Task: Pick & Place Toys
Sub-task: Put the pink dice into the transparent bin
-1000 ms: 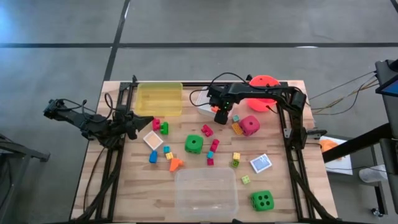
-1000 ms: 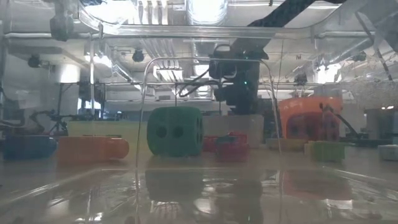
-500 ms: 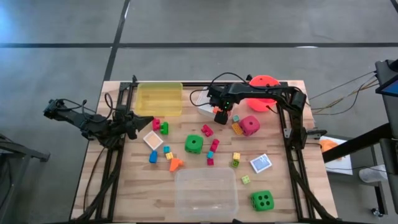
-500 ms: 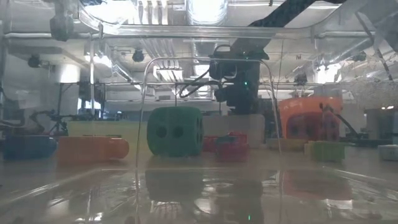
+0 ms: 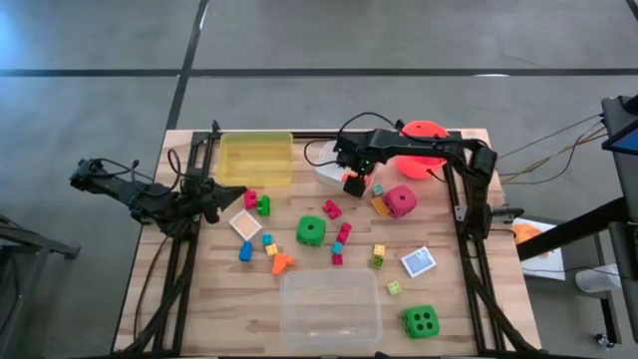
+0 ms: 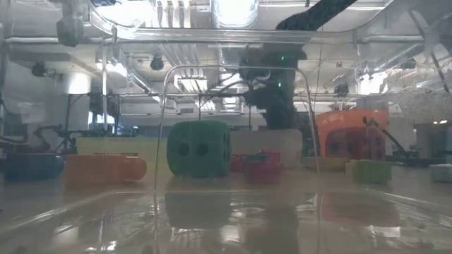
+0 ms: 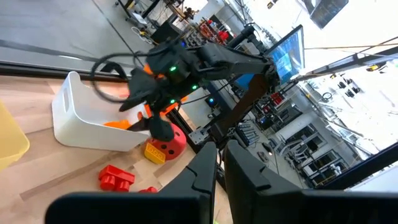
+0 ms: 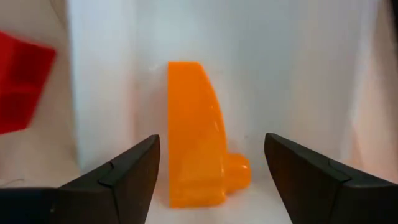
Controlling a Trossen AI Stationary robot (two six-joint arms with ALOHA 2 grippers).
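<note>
An orange block [image 8: 193, 134] lies on the floor of the white tub [image 8: 298, 74], which stands at the table's far middle [image 5: 327, 172]. My right gripper [image 8: 211, 155] hangs open above it, pointing down, one finger on either side of the block and clear of it; it also shows in the high view [image 5: 351, 182]. Other toys lie loose on the table: green dice [image 5: 310, 230], a pink die [image 5: 401, 200], small coloured blocks [image 5: 341, 237], a blue tile [image 5: 418, 262], a beige tile [image 5: 245, 223]. My left gripper [image 7: 221, 155] waits shut at the table's left [image 5: 214, 199].
A yellow tub [image 5: 256, 158] stands at the far left, a clear tub [image 5: 330, 309] at the near middle, and an orange bucket [image 5: 421, 140] at the far right. A red block [image 8: 22, 87] shows beside the white tub's wall.
My right gripper has risen a little above the white tub. The left arm has kept still.
</note>
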